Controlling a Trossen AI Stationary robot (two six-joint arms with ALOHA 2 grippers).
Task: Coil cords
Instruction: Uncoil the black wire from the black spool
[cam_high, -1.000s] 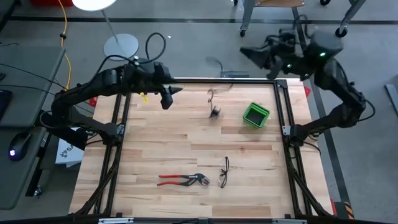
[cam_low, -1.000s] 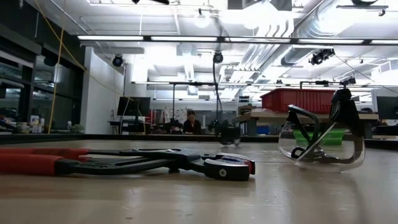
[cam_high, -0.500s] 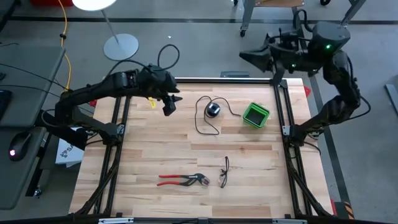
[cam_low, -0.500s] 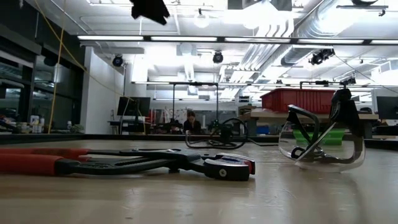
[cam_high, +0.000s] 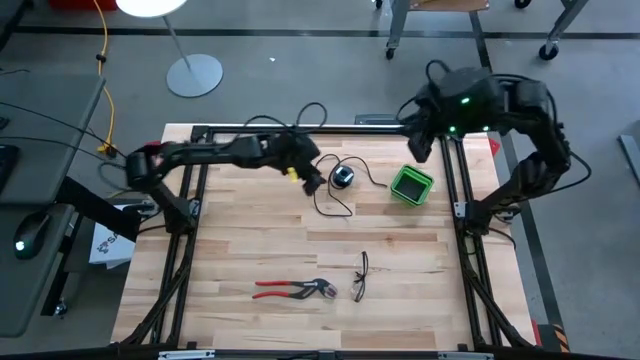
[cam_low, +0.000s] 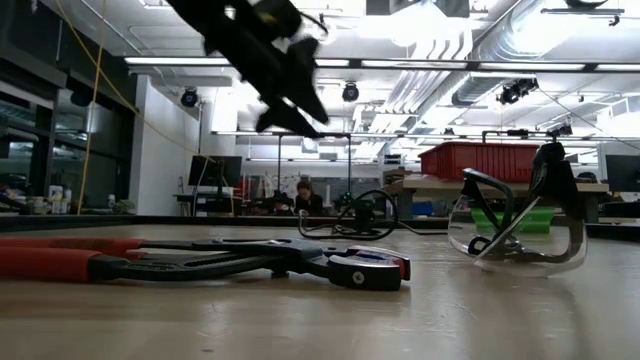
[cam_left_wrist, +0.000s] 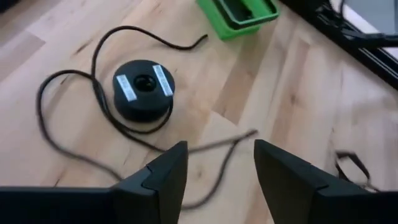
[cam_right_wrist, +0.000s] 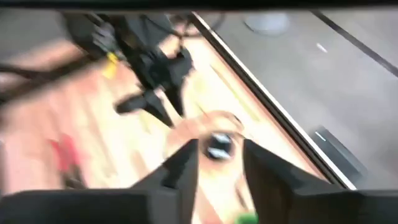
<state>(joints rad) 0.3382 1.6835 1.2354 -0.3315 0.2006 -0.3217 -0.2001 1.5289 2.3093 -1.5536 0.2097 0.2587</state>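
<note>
The black reel (cam_high: 342, 177) lies flat on the wooden table at the far middle, pale marks on its top (cam_left_wrist: 144, 86). Its thin black cord (cam_high: 330, 205) trails off it in a loose loop on the boards (cam_left_wrist: 68, 118). My left gripper (cam_high: 312, 181) hovers open just left of the reel, slanting down, with nothing between its fingers (cam_left_wrist: 221, 168). It shows high in the low view (cam_low: 290, 100). My right gripper (cam_high: 420, 148) hangs open above the table's far right corner, tipped down toward the reel (cam_right_wrist: 217, 144), with nothing in it (cam_right_wrist: 217, 168).
A small green bin (cam_high: 411, 184) stands right of the reel. Red-handled pliers (cam_high: 295, 290) and clear safety glasses (cam_high: 360, 275) lie near the table's front edge. Black frame rails run along the table's left and right sides.
The reel has dropped onto the table and now lies flat, its cord spread in a loose loop. My left gripper has come down and toward the table's right, close to the reel, rolling as it went. My right gripper has tipped downward toward the table.
</note>
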